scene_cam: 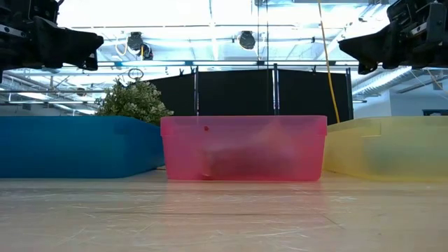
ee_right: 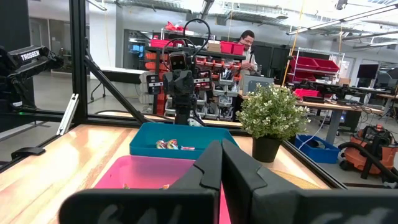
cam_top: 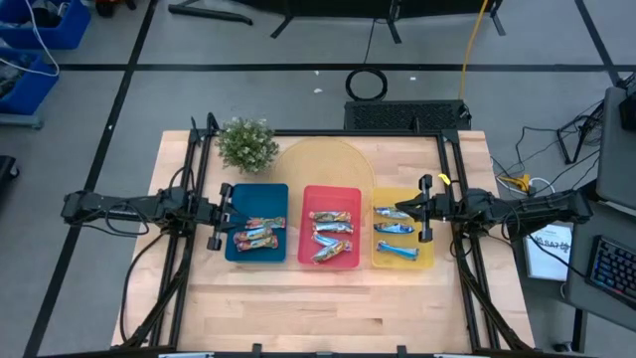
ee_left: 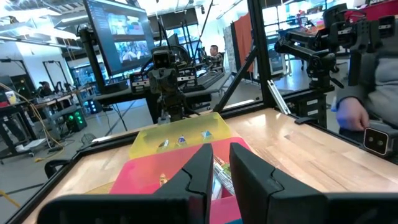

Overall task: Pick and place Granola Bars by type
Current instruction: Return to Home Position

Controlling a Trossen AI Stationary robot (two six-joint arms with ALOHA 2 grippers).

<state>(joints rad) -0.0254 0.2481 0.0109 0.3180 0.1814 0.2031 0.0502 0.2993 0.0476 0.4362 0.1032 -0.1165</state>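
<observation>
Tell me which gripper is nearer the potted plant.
Left. The left gripper hangs at the outer edge of the blue tray, the tray nearest the potted plant. The right gripper is over the yellow tray, beyond the pink tray.

Beyond the closed right end effector [ee_right: 221,167], multicoloured bars [ee_right: 169,144], seemingly three, lie in the blue bin [ee_right: 208,133].

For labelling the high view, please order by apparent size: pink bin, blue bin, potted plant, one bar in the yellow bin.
1. Blue bin and pink bin: alike, unranked.
2. Potted plant.
3. Granola bar in yellow bin.
</observation>
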